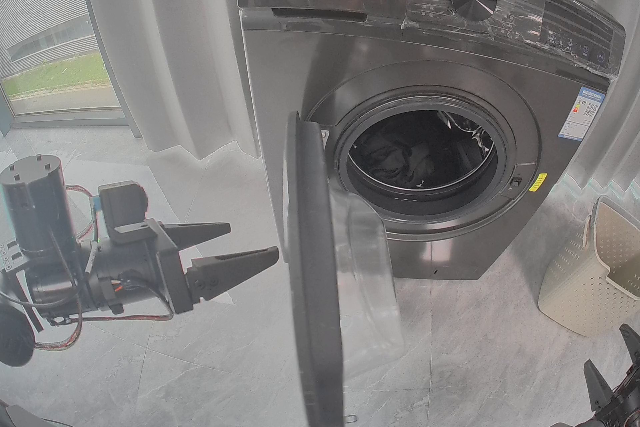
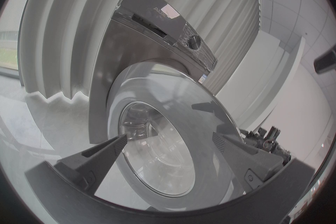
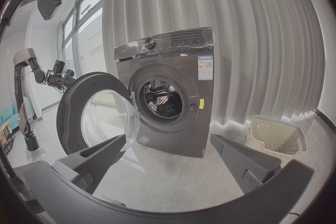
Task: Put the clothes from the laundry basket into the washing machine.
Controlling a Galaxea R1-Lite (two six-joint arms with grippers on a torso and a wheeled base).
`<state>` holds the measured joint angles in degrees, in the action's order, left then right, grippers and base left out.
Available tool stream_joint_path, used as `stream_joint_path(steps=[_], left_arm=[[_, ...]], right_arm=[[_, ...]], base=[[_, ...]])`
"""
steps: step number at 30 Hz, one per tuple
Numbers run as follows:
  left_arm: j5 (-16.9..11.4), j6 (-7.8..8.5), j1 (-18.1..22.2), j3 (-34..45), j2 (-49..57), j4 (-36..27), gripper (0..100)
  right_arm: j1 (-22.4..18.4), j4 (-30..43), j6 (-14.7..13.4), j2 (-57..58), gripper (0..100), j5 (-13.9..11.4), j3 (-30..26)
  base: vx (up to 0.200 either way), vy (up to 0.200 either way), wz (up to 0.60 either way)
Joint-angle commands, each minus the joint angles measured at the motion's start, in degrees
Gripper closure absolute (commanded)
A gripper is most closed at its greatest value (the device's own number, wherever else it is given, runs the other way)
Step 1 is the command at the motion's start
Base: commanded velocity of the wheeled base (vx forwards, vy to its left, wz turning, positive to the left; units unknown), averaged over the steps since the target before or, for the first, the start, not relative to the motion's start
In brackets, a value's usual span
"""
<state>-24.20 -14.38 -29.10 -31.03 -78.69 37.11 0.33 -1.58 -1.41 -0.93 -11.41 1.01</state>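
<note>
**Clothes in drum, door open**

Right gripper [image 1: 605,347] sits low, jaws wide, holding nothing. Left gripper [image 1: 253,239] is just beside the outer face of the door [image 1: 310,261], its jaws also spread and empty. Basket [image 1: 600,275], right of the washer [image 1: 300,68], looks empty to us. Dark clothes [image 1: 407,158] lie in the drum. We judge loading done. To shut the door, we should push flat near its free edge and check that no cloth overhangs the opening.

Dark clothes [image 3: 166,109] lie in the washing machine [image 3: 168,60].
</note>
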Motion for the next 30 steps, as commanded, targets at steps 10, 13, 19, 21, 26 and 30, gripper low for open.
stream_joint_path(steps=[10,13,19,21,26,30], left_arm=[[4.77,-2.49,-5.79,-3.16,-7.71,3.06,0],[6.18,-2.58,-7.82,-5.98,-10.43,3.76,0],[9.34,-2.93,-9.84,-13.97,-20.45,8.33,0],[10.05,-2.93,-10.01,-16.70,-24.84,11.50,0],[13.21,-6.53,-10.72,-18.81,-29.77,18.00,0],[13.30,-7.24,-10.80,-18.63,-30.03,18.09,0]], right_arm=[[0.02,-0.09,0.18,0.49,0,0.07,-0.31],[0.02,-0.09,0.18,0.49,0,0.07,-0.31],[0.02,-0.09,0.18,0.49,0,0.07,-0.31],[0.02,-0.09,0.10,0.49,0,0.07,-0.31],[0.02,-0.09,0.10,0.49,0,0.07,-0.31],[0.02,-0.09,0.10,0.49,0,0.07,-0.31]], base=[[0.000,0.000,0.00],[0.000,0.000,0.00],[0.000,0.000,0.00],[0.000,0.000,0.00],[0.000,0.000,0.00],[0.000,0.000,0.00]])
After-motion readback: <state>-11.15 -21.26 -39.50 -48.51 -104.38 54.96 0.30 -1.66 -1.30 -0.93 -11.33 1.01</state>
